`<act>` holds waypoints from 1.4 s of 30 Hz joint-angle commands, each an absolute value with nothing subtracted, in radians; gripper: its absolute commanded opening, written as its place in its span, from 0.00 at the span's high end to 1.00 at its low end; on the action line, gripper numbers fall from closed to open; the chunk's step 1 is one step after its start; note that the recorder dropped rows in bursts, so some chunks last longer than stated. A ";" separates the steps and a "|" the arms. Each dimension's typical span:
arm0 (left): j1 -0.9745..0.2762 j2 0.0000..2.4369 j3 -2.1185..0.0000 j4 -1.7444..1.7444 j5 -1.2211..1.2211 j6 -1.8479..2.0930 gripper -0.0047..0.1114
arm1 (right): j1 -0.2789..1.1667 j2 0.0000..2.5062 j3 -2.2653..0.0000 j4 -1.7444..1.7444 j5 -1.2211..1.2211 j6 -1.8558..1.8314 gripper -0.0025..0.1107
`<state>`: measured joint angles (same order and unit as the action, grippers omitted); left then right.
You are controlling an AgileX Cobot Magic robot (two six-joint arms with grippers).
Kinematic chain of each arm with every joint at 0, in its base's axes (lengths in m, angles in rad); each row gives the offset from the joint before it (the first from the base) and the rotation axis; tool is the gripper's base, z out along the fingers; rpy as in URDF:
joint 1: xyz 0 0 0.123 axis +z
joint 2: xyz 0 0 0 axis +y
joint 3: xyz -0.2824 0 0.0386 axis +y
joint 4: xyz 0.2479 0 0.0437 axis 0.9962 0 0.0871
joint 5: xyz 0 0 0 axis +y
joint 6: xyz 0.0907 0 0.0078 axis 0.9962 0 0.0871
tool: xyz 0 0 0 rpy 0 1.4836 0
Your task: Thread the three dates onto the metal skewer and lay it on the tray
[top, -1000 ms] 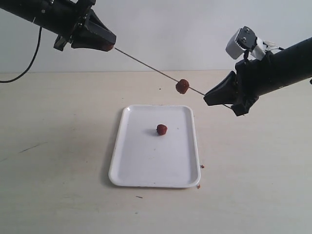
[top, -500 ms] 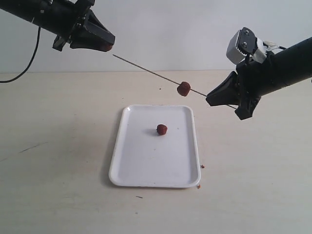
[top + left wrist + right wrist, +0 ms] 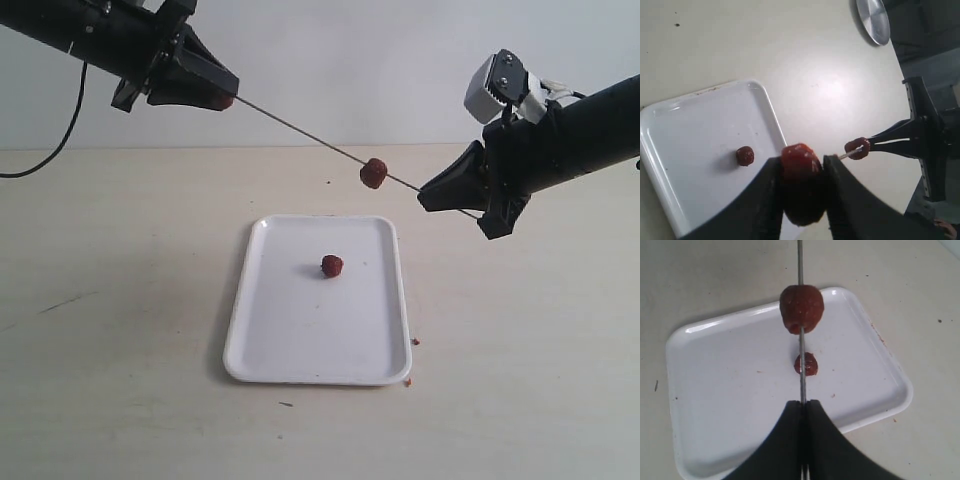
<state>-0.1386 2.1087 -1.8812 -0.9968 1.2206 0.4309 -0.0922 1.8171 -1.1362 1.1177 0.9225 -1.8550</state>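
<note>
Skewer [image 3: 300,132], clamped in my right gripper [image 3: 428,195], carries one date [image 3: 373,173]; left gripper [image 3: 226,99] pinches a second date [image 3: 800,159]; third date [image 3: 332,265] on tray [image 3: 290,340].

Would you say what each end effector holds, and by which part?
The right end effector pinches the thin grey metal skewer near one end; the left end effector clamps a wrinkled red date by its sides.

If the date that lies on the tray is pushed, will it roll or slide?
This date is roundish, so it would probably roll a little on the smooth tray. It seems light and soft, not brittle: another date hangs whole on the thin metal skewer.
</note>
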 commanded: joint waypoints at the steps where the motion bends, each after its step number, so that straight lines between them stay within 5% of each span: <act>1: -0.140 2.093 -1.877 -1.027 1.221 0.437 0.71 | -0.095 1.819 -1.134 1.124 0.925 -1.858 0.98; 42: -0.268 2.093 -1.877 -1.058 1.221 0.503 0.71 | -0.093 1.840 -1.134 1.364 1.063 -1.981 0.98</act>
<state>-0.2511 2.1020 -1.8812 -1.0206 1.2153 0.4890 -0.0954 1.8431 -1.1340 1.2938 1.0308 -1.9867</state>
